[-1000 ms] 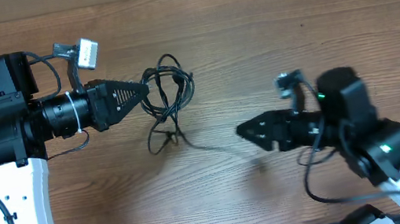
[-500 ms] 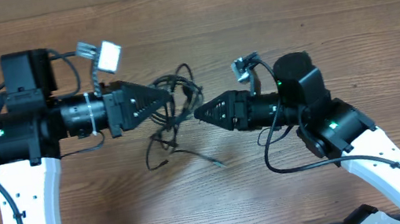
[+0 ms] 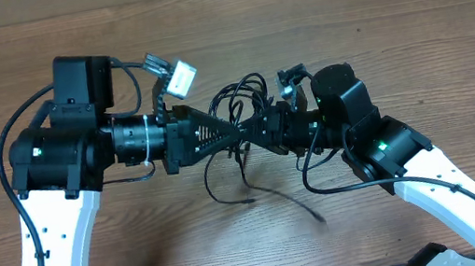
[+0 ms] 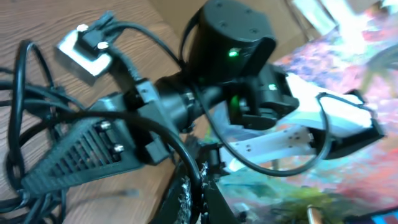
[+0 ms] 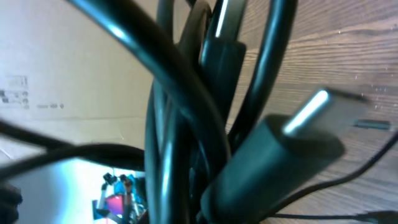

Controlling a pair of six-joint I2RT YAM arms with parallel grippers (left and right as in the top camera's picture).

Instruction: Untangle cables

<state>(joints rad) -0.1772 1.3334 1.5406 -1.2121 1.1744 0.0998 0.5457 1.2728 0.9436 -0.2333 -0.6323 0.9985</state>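
Trouble looms as the cables (image 5: 171,143) bunch above the surface (image 3: 408,13) between both arms, the left jaws pinched shut on a strand, the right jaws buried so I cannot tell their grip, and a blind pull apart could cinch the knot.

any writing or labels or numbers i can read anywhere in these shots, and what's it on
Small dark print on the cardboard behind the cables, right wrist view: too blurred to read.
White connector block on the left arm: no lettering visible.
Table and cables: no words, brands, numbers or signs in any view.
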